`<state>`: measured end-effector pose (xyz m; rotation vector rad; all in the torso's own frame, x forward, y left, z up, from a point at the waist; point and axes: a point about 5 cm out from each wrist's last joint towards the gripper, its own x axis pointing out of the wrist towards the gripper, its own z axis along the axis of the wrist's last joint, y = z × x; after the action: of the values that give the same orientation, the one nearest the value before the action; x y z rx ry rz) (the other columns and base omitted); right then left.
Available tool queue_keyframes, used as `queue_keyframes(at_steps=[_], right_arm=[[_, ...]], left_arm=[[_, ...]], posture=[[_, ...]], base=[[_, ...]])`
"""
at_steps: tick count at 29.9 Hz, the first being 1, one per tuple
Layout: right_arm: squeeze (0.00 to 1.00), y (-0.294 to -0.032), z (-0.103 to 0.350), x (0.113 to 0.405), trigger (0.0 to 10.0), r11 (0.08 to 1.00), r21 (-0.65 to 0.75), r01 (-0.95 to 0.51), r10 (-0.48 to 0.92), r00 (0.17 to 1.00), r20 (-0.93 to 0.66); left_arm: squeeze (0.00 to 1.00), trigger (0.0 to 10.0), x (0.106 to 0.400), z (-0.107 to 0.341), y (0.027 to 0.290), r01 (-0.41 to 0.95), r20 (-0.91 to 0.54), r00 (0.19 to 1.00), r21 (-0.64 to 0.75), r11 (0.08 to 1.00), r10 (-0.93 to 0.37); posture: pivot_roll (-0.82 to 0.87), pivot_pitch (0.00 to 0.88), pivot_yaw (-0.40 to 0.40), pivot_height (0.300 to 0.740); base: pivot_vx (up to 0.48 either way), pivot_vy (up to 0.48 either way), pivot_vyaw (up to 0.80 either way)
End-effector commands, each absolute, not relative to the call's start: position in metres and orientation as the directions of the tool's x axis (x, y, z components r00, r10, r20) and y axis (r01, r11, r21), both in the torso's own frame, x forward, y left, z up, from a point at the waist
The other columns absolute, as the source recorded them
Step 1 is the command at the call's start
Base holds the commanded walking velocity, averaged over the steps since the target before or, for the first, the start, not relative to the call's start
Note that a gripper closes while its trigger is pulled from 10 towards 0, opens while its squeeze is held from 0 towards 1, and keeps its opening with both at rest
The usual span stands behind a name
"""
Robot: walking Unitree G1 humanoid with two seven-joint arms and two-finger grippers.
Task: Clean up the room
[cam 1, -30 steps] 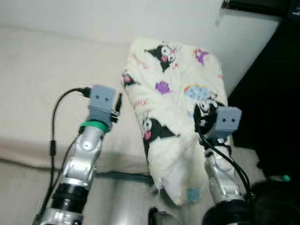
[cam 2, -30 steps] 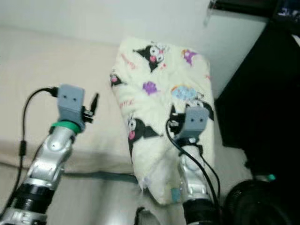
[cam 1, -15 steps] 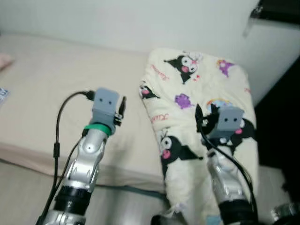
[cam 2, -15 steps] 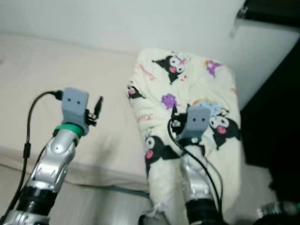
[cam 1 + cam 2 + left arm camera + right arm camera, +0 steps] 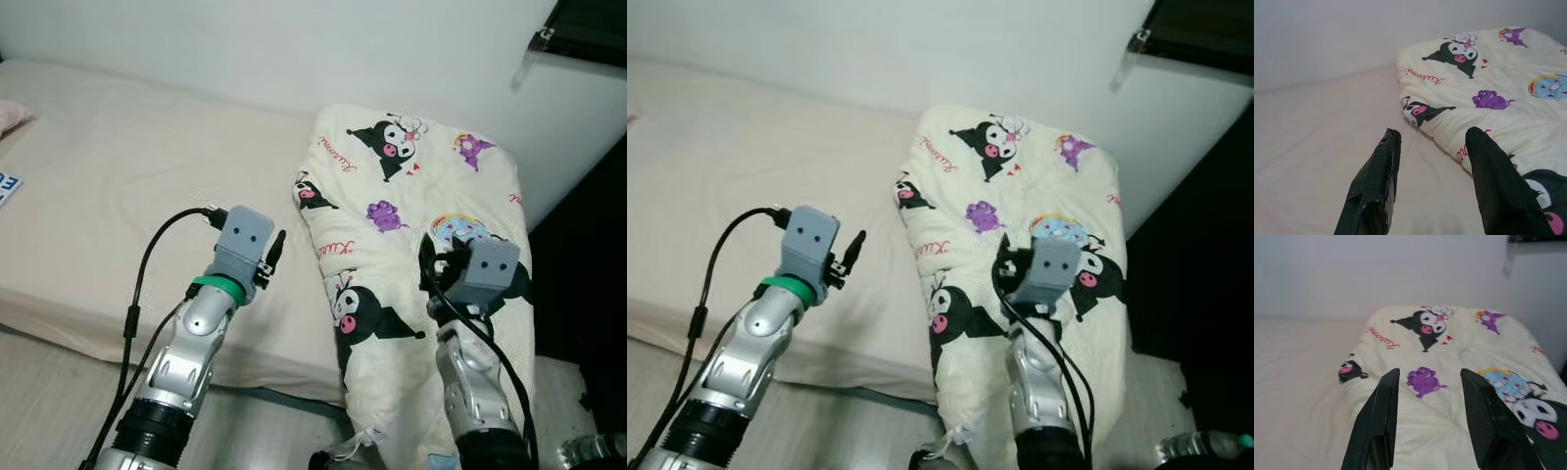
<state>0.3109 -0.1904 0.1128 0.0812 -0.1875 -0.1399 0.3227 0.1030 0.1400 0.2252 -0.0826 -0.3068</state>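
Beige bed (image 5: 88, 176) against white wall, bare mattress on the left side. Left gripper (image 5: 1430, 183) raised over the mattress, just left of the blanket edge, fingers (image 5: 1376, 186) spread apart, holding nothing. Cream cartoon-print blanket (image 5: 411, 196) folded in a thick pile on the bed's right end, its lower part hanging over the bed's front edge toward the floor. Right gripper (image 5: 1427, 418) hovers above the blanket's middle, fingers (image 5: 1376, 421) parted wide, empty, not touching the fabric as far as visible. Dark furniture (image 5: 588, 255) at far right beside the bed.
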Motion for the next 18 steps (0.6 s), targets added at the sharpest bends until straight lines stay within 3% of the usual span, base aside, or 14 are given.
queue_keyframes(at_steps=[1, 14, 18], right_arm=[[0.0, -0.1959, 0.108, 0.3076, 10.0, 0.982, 0.103, 0.157, -0.172, 0.973, 0.156], [0.0, -0.2009, 0.1, 0.3006, 10.0, 0.984, 0.003, 0.178, -0.177, 0.975, 0.135], [0.0, -0.2003, 0.1012, 0.3007, 10.0, 0.983, -0.018, 0.181, -0.176, 0.974, 0.141]], left_arm=[[0.0, 10.0, 0.3195, 0.1342, 0.1027, 0.298, 0.024, 0.95, 0.237, 0.925, -0.313], [0.0, 10.0, 0.3136, 0.1291, 0.1063, 0.303, 0.004, 0.95, 0.248, 0.92, -0.313], [0.0, 10.0, 0.3142, 0.1297, 0.1055, 0.299, 0.004, 0.951, 0.246, 0.922, -0.309]], posture=[[-0.1, 0.068, 0.028, 0.74], [-0.1, 0.108, 0.034, 0.74], [-0.11, 0.111, 0.03, 0.715]], base=[[0.0, 0.0, 0.0], [0.0, 0.0, 0.0], [0.0, 0.0, 0.0]])
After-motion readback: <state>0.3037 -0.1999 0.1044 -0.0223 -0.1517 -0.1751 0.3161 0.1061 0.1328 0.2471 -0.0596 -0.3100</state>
